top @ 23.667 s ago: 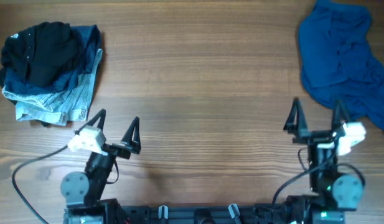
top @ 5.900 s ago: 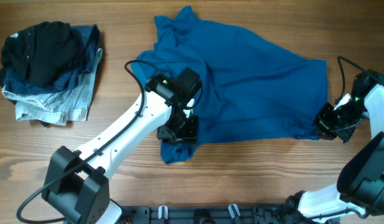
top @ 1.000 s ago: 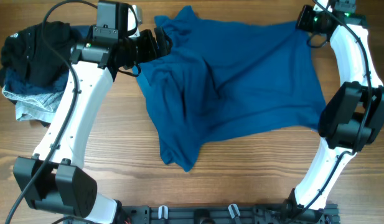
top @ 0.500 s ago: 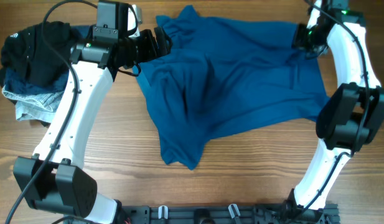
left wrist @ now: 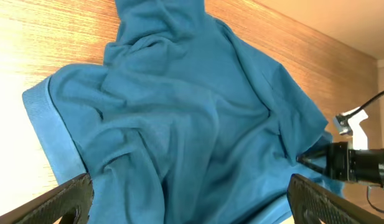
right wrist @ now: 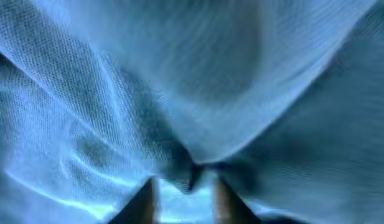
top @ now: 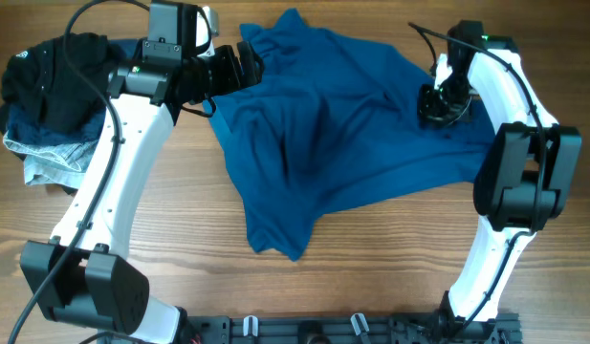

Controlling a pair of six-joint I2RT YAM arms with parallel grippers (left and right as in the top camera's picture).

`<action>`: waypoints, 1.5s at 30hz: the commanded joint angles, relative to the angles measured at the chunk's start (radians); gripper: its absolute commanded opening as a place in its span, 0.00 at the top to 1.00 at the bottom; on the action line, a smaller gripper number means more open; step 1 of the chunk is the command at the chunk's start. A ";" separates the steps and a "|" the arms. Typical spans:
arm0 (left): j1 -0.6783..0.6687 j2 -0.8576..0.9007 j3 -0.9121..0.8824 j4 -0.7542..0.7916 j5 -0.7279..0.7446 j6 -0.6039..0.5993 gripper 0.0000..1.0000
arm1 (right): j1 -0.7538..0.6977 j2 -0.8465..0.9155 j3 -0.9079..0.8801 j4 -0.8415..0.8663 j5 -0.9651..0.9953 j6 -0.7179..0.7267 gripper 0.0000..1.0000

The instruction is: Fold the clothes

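Observation:
The clothes (top: 352, 124) are one big royal-blue garment, spread wrinkled across the middle of the table, with a narrow tail toward the front. My left gripper (top: 249, 65) hovers at its far left edge, wide open. In the left wrist view the cloth (left wrist: 179, 112) fills the space ahead of the left gripper (left wrist: 192, 199), and nothing is pinched. My right gripper (top: 431, 103) is down on the garment's right part. Its tips (right wrist: 184, 202) stand a little apart, open, with a bunched fold of cloth (right wrist: 241, 74) right at them.
A black garment (top: 55, 67) lies on pale denim jeans (top: 84, 153) at the far left of the wooden table (top: 390, 258). The right arm's links curve along the garment's right side. Both arm bases sit at the front edge.
My right gripper has come from the garment's far right corner inward and toward the front, dragging that edge over the cloth, and its jaws have parted. The left arm has moved toward the back.

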 commanded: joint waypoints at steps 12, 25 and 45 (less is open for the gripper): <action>-0.003 0.003 0.012 0.006 -0.010 0.047 0.01 | -0.059 -0.075 0.255 -0.014 0.005 -0.039 0.43; -0.003 0.003 0.012 0.005 -0.010 0.047 0.01 | -0.134 -0.042 0.097 0.147 -0.240 0.229 0.50; -0.003 0.003 0.012 -0.024 -0.010 0.047 0.00 | -0.146 -0.024 -0.076 0.389 -0.100 0.375 0.33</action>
